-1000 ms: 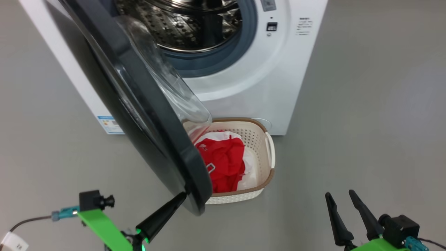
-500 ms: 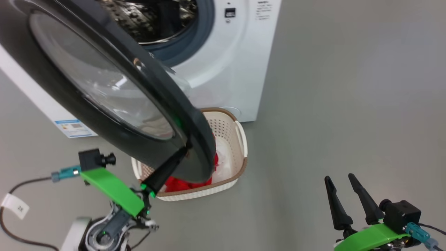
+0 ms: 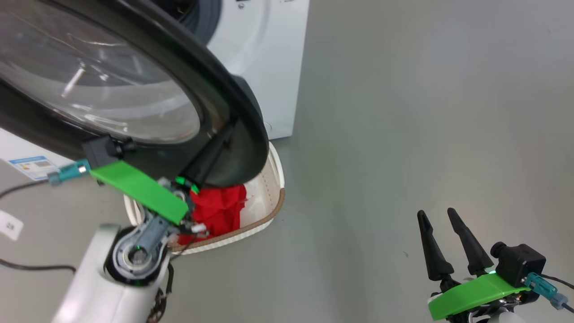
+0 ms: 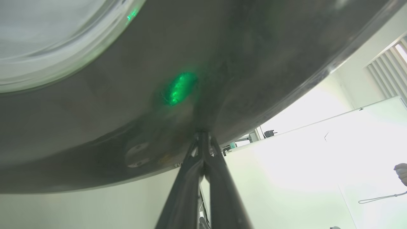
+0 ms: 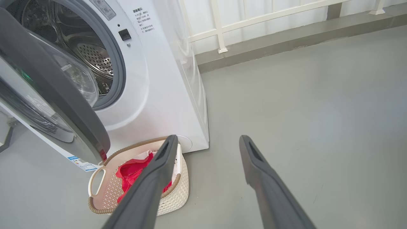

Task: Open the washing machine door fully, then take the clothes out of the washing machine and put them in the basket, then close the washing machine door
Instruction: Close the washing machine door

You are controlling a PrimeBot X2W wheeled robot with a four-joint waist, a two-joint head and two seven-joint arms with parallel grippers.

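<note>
- Door (image 3: 235,101) has swung toward the washer (image 3: 269,67); left end effector (image 3: 229,134) closed, tips against its black rim.
- Right end effector (image 3: 437,214) open, well apart, above floor (image 3: 403,112).

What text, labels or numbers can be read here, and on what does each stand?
None reads clearly enough to quote.
Printed lines on the washing machine front: too small.
Grey panel above its opening: too small.
Blue label sticker at its lower corner: blurred.
White tag at the head view's left edge: mark unreadable.
</note>
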